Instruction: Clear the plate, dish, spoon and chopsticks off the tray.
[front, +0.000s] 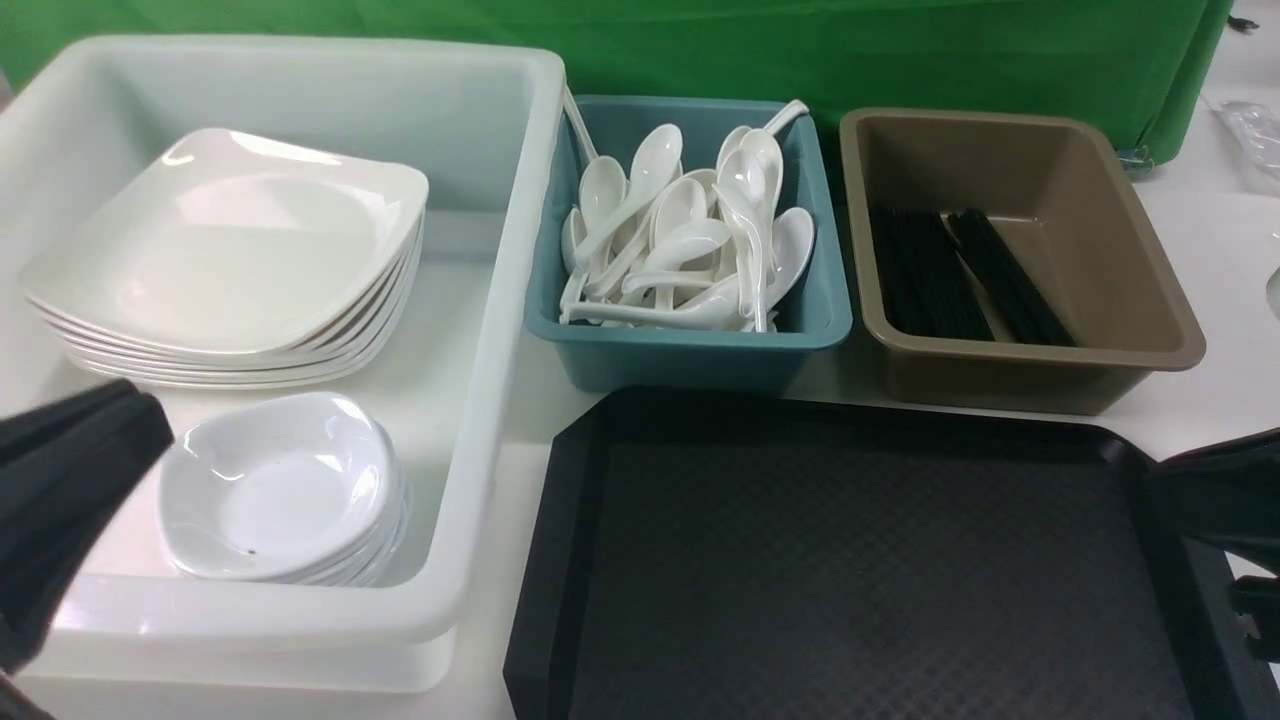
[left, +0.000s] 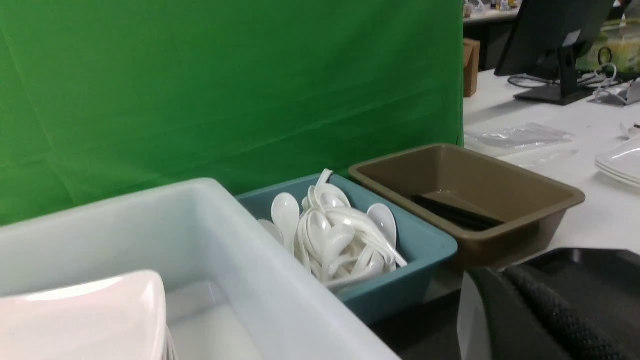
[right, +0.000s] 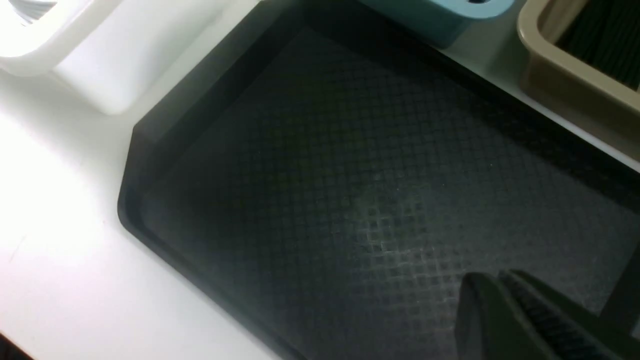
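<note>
The black tray (front: 860, 560) lies bare at the front, with nothing on its textured floor (right: 350, 190). A white square plate (front: 230, 240) tops a stack in the white tub (front: 480, 330). In front of it a small white dish (front: 280, 480) tops a second stack. White spoons (front: 680, 240) fill the teal bin (front: 690, 350). Black chopsticks (front: 960, 270) lie in the brown tub (front: 1130, 280). My left gripper (front: 150, 420) hangs shut and empty beside the dish stack. My right gripper (front: 1165, 468) is shut and empty over the tray's right rim, its tips (right: 492, 277) well above the tray.
A green cloth (front: 800, 50) closes off the back. The teal bin and brown tub stand behind the tray, the white tub to its left. Off to the right on the white table sit a monitor stand (left: 555, 75), a plastic bag (left: 520, 135) and more plates (left: 620, 162).
</note>
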